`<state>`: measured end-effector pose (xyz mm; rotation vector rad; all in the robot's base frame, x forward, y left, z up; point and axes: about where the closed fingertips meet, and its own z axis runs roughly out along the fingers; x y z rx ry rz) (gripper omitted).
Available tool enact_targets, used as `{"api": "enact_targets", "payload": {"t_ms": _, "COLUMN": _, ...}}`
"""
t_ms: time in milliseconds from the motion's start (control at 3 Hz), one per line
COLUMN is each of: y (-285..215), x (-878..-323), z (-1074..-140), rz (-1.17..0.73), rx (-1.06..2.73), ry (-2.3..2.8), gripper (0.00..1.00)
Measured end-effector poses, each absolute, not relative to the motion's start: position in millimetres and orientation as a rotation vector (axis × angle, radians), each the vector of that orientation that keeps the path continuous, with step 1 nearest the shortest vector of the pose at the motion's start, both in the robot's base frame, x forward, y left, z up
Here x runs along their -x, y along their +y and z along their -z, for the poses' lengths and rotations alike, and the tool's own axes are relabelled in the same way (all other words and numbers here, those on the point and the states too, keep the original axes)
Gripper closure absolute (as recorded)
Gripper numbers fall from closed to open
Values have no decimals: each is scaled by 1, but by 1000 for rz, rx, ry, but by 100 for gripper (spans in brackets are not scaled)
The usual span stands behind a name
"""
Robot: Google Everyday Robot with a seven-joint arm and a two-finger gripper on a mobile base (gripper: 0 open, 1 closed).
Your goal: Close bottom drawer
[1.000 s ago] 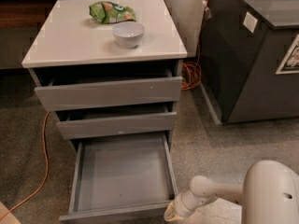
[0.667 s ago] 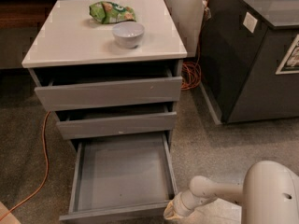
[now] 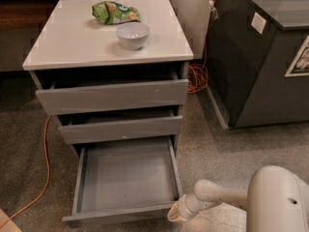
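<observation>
Bottom drawer (image 3: 126, 180) is the lowest of three grey drawers in the desk (image 3: 72, 42). It is pulled far out over the carpet, and nothing is visible in its shallow tray. At the far left an orange cable (image 3: 46, 170) runs along the floor, apart from the drawer. Above, the middle drawer (image 3: 120, 129) and the top drawer (image 3: 113, 96) each stick out a little. On the white top stands a bowl (image 3: 132, 34), with a green bag (image 3: 116, 11) behind it. Further right, the hand (image 3: 175, 212) is low, just beside the right end of the drawer's front panel and maybe touching it. Whether it is wide or narrow I cannot tell. The white arm (image 3: 217, 195) comes in from the lower right corner. I judge that the step in hand is the closing push on the front panel. This calls for firm contact on that front face and a straight push toward the desk, so the drawer does not jam sideways.
</observation>
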<state>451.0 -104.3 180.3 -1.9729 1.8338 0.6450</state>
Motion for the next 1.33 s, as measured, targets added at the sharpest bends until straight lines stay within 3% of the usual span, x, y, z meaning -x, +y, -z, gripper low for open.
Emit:
{"api": "enact_targets", "payload": {"t_ms": 667, "y": -103, "x": -484, "z": -182, "rz": -597, "rx": 1967, "ry": 1818, "gripper": 100}}
{"api": "enact_targets", "payload": {"t_ms": 1000, "y": -102, "x": -527, "z": -194, "rz": -559, "rx": 1959, "ry": 1817, "gripper": 100}}
{"api": "enact_targets", "payload": {"t_ms": 1333, "y": -102, "x": -528, "z": -195, "rz": -557, "rx": 1959, "ry": 1817, "gripper": 100}}
